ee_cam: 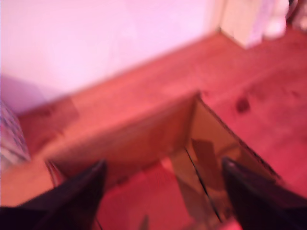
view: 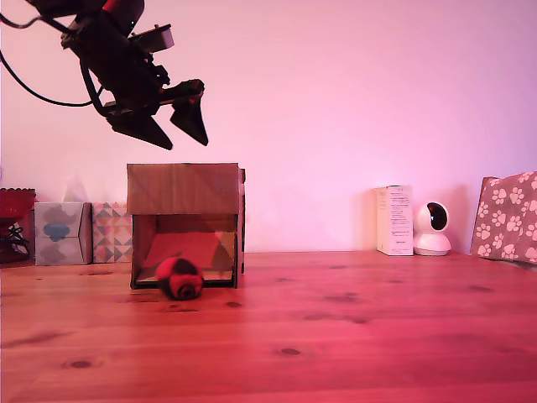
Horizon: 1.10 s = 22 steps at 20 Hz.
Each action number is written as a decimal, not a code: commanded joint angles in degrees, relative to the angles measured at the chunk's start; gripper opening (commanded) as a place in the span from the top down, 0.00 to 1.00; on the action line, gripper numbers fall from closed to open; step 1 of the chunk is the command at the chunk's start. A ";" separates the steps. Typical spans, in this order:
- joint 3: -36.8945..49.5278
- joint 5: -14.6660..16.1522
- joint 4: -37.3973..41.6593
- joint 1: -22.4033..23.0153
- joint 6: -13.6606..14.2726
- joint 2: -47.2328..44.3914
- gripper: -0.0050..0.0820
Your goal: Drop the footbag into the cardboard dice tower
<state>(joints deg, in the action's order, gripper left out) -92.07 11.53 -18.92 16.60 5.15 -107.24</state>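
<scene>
The red and black footbag (view: 179, 278) lies on the wooden table at the mouth of the front opening of the cardboard dice tower (view: 185, 189). A sloped ramp shows inside that opening. My gripper (view: 172, 133) hangs in the air above the tower's top, towards the exterior view's left, open and empty. In the blurred wrist view the two dark fingers (ee_cam: 79, 191) spread wide over the tower's open top (ee_cam: 158, 143), with the ramp visible inside and nothing between them.
Small patterned tissue boxes (view: 84, 232) stand to the exterior view's left of the tower. A white upright box (view: 394, 220), a white camera (view: 433, 229) and a paw-print box (view: 508, 217) stand at the back on the exterior view's right. A wall rises behind.
</scene>
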 commanded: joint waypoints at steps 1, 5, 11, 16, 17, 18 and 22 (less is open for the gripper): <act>0.00 1.18 -2.14 0.35 0.48 2.78 0.95; 0.11 4.02 -5.97 0.42 0.61 4.44 0.97; 9.57 6.49 2.62 0.83 0.87 8.59 0.97; 27.58 7.10 13.99 1.31 0.74 18.60 0.97; 31.76 7.08 16.68 1.31 0.63 20.83 0.97; 35.74 7.08 19.32 1.31 -0.28 23.06 0.97; 49.53 7.06 29.64 1.31 -2.97 30.05 0.97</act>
<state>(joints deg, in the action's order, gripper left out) -44.69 18.46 9.32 17.89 3.09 -77.12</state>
